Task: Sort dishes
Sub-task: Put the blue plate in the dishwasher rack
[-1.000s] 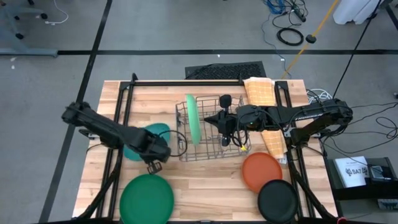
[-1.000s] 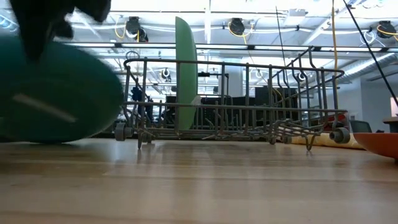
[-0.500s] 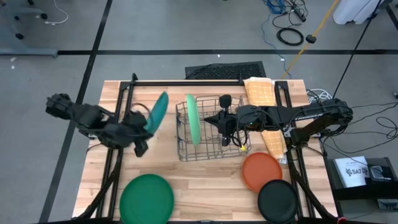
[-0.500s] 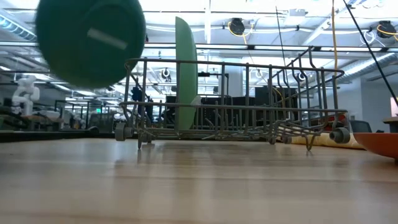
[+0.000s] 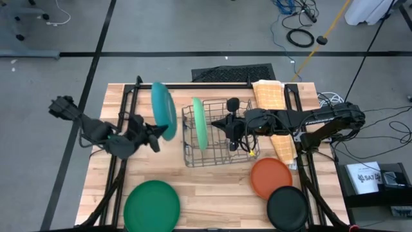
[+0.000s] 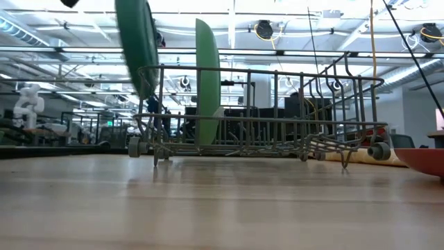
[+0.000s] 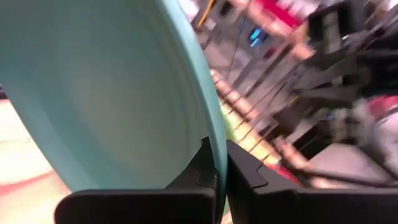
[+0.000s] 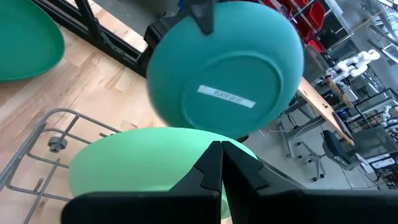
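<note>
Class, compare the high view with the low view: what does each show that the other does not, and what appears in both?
Only the high view shows the dark green plate, the black plate, and both grippers: the left gripper shut on the teal plate, the right gripper shut on the light green plate. Only the low view shows the ceiling of the room beyond the table. Both show the teal plate, the light green plate upright in the wire rack, the orange plate, and the cloth.
</note>
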Controlling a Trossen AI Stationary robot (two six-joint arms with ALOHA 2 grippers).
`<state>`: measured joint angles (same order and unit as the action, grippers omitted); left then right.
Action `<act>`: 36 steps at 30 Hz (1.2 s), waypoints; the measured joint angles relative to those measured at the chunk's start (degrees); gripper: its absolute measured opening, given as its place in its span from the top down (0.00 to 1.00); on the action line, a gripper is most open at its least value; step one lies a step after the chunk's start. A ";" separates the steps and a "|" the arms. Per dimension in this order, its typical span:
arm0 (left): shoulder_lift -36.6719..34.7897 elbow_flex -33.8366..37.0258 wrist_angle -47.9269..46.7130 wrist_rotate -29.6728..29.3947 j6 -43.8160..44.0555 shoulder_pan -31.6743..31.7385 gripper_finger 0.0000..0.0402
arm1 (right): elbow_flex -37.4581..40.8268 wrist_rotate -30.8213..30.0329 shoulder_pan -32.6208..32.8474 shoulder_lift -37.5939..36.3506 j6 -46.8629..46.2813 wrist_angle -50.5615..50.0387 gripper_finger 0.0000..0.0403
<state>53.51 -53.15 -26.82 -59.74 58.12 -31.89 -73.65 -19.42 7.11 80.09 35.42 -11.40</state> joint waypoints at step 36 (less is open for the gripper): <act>17.43 16.99 52.51 -4.63 -7.95 -0.75 0.97 | 0.00 0.04 0.00 0.00 -0.22 0.88 0.99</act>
<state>70.94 -36.16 25.69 -64.37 50.17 -32.64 -73.65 -19.38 7.11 80.09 35.20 -10.51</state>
